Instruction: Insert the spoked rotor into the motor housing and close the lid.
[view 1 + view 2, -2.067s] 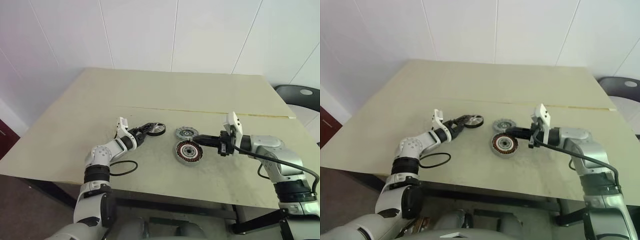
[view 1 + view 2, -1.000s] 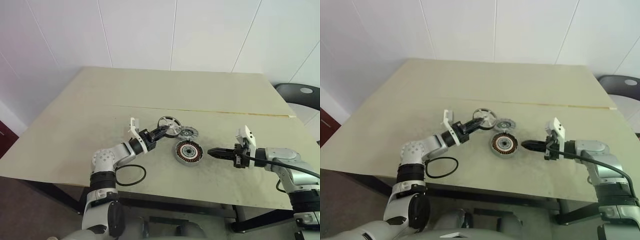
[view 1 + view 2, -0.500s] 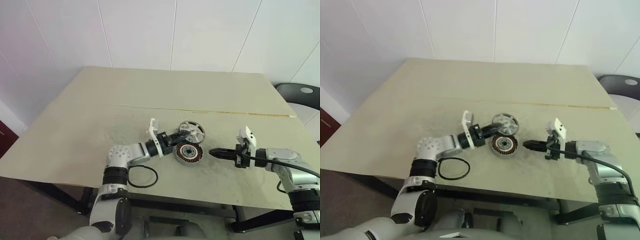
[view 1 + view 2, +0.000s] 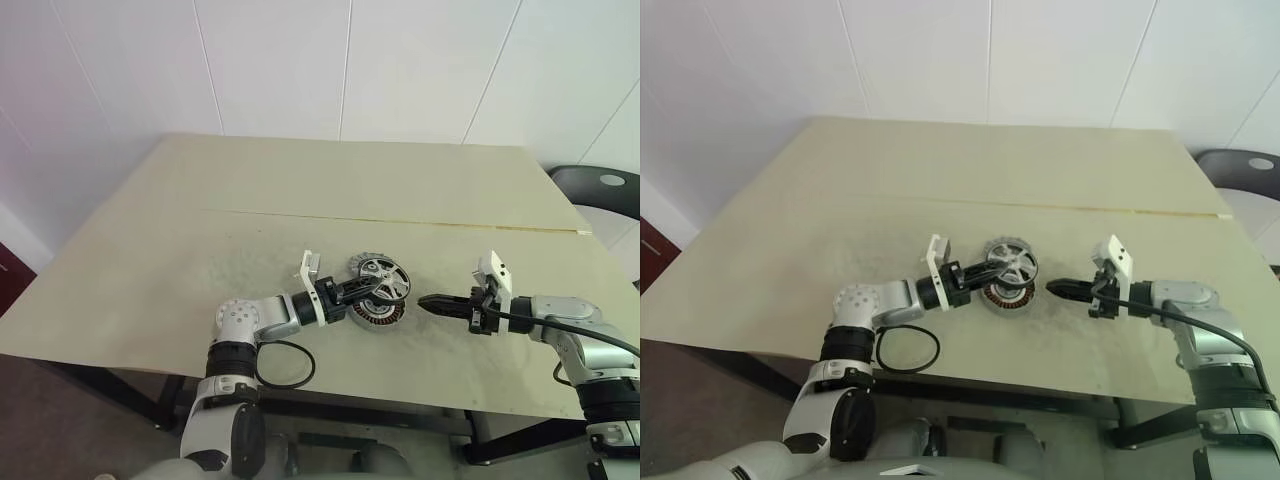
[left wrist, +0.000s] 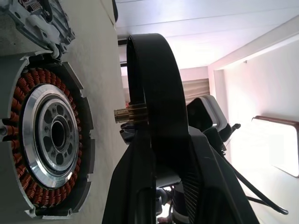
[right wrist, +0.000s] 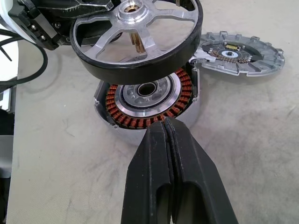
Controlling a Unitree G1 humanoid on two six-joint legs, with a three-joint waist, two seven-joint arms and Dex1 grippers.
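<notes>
Writing: none legible on any part
Rotor: black ring with silvery spokes to a bright hub, open between the spokes; a brass-coloured shaft stub under the hub; held in the air, tilted, just above the housing
Housing: round, coppery windings around a silvery centre with a dark bore; flat on the table
Lid: grey disc with toothed rim and dark centre; on the table just behind the housing
Left hand: clamped on the rotor's rim
Right hand: fingers pressed together, empty; tips near the housing's edge
Cable loop: black, on the table near the front edge
</notes>
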